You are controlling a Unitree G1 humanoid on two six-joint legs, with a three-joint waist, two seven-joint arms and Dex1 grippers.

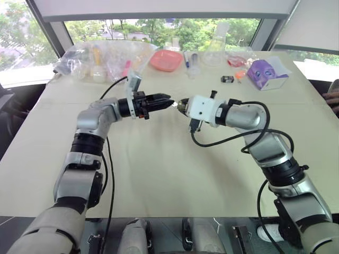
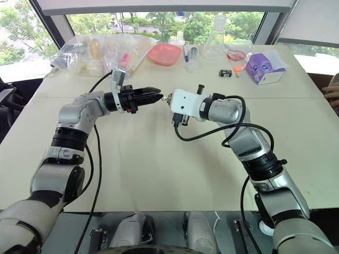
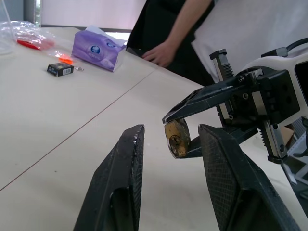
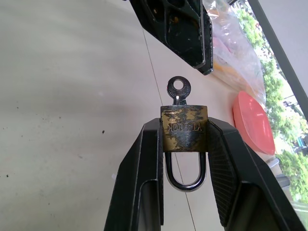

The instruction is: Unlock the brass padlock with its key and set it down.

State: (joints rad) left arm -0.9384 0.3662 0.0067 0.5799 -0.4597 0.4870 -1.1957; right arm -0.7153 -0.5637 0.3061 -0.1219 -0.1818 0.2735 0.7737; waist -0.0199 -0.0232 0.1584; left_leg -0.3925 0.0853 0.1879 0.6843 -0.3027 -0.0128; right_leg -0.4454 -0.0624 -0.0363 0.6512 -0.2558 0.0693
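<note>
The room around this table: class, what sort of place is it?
Probably a lab or office test room: a big cream table by wide windows over trees, with mixed practice items like a pink bowl and tissue box.

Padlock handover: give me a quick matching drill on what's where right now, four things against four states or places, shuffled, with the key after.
Things:
1. brass padlock
2. key
3. left gripper
4. tissue box

States or places:
A. sticking out of the lock body, opposite the shackle
B. resting at the table's far right edge
C. clamped by its body in the right gripper, above the table
D. fingers apart, close to the lock, not gripping it

Pairs: 1-C, 2-A, 3-D, 4-B
</note>
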